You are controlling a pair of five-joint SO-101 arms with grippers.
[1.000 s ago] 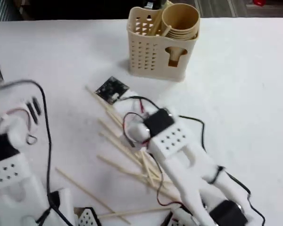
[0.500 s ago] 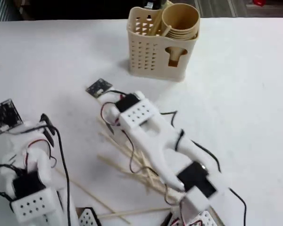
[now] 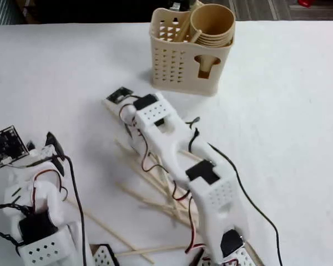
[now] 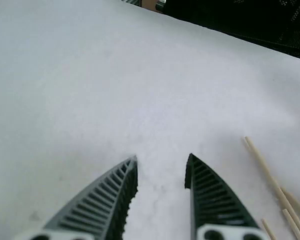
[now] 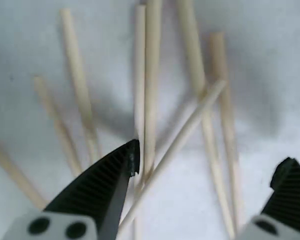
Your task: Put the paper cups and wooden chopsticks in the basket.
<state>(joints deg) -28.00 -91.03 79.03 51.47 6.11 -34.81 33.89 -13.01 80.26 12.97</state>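
Jaws of the right gripper [image 5: 210, 162] stand wide apart just above thin pale wooden chopsticks [image 5: 151, 75], scattered and crossed on the white tabletop [image 3: 299, 111] between them; jaws of the left gripper [image 4: 161, 167], also apart, hang over bare tabletop, stick ends off to one side; stacked tan paper cups [image 3: 212, 25] already sit in the cream perforated basket [image 3: 183, 66], well beyond the right jaws; the sticks look light, stiff, apt to roll; best pinched across the middle.

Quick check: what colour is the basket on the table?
The basket is cream, and its walls are perforated with rows of small holes. The high view shows it best.
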